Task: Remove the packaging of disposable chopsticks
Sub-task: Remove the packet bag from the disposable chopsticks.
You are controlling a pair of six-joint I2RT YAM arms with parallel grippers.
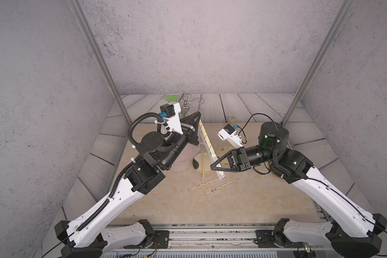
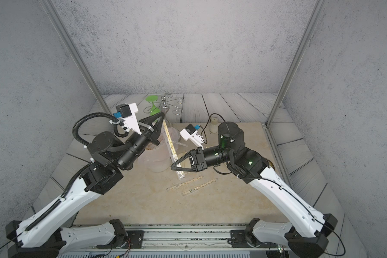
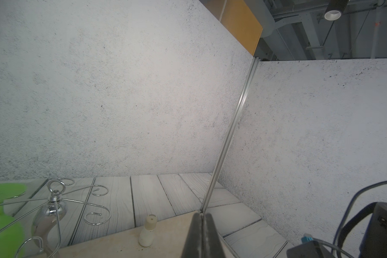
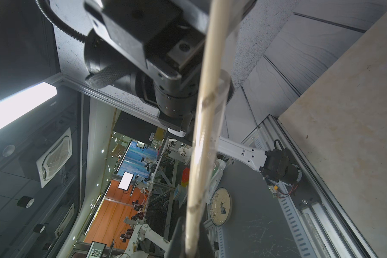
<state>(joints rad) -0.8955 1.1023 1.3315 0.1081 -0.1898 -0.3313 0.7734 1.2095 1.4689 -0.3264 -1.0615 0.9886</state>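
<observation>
The left gripper (image 3: 202,220) is pressing its dark jaws together; a small white beige-capped bottle (image 3: 147,233) is standing on the beige tabletop (image 3: 112,245), with a chrome wire hook rack (image 3: 54,204) standing near that bottle.

Robot test cell inside a larger robotics lab, a staged set rather than a lived-in room.
The walls (image 1: 199,44) are flat concrete-print panels held in aluminium posts (image 1: 98,60); the plank floor (image 1: 244,107) is a printed sheet; two white robot arms (image 1: 112,201) mount on a slotted rail (image 1: 210,234). Beyond the panels: bare ceiling ducts (image 3: 299,20), a lit monitor (image 4: 126,180), another robot arm (image 4: 148,235).
</observation>
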